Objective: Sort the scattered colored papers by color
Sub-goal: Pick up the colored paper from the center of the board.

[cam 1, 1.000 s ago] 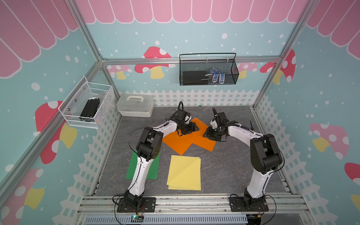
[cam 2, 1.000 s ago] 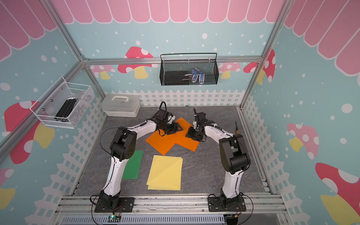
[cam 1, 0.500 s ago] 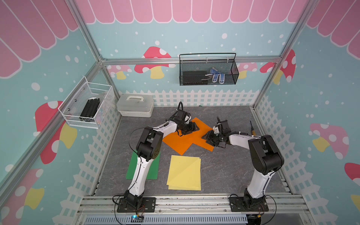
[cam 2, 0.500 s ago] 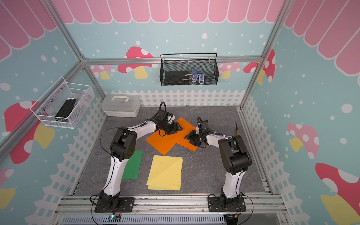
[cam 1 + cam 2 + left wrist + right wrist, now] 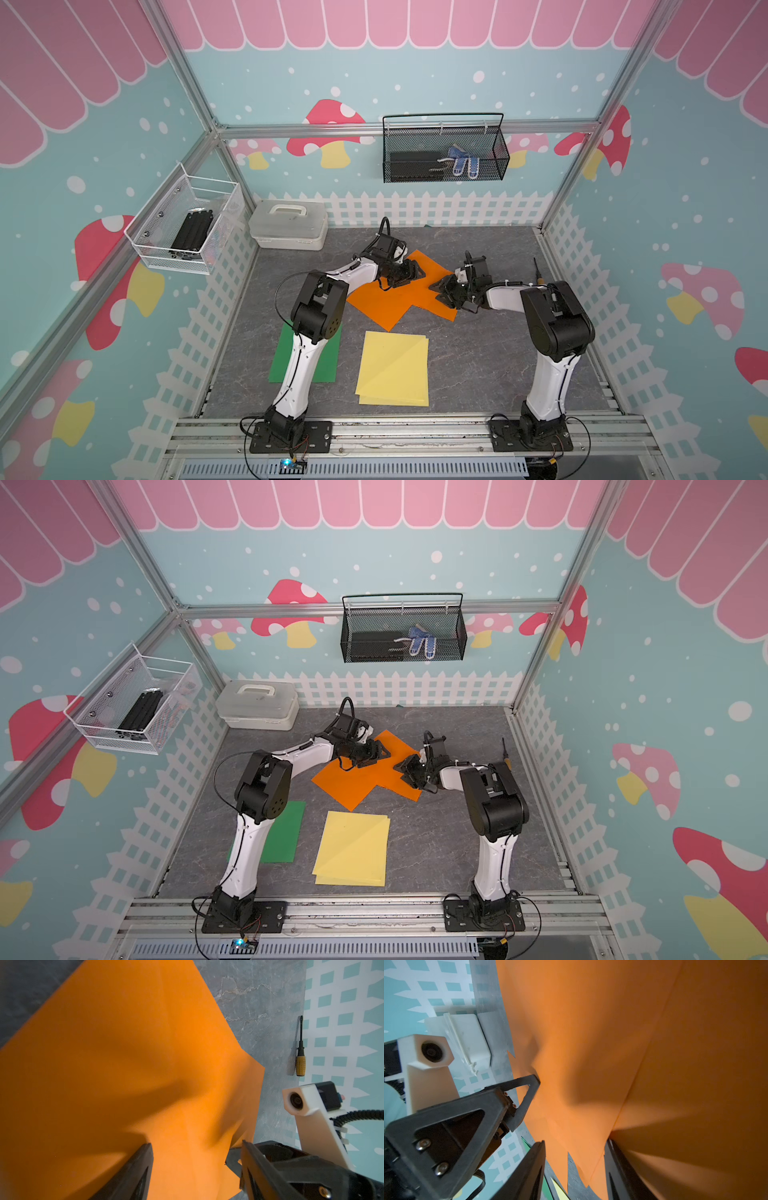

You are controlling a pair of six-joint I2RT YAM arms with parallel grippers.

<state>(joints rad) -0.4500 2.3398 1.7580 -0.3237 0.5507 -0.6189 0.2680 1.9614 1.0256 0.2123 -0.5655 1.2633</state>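
Left gripper [image 5: 409,272]: jaws parted, tips down on the orange papers [image 5: 386,305], nothing pinched. Right gripper [image 5: 439,291]: jaws parted astride their buckled right edge, no firm grip seen. Orange papers overlap mid-table. Yellow papers [image 5: 392,365] are stacked near centre, green paper [image 5: 327,372] near left.

We can read no text, label, brand, number or sign in any of the views.
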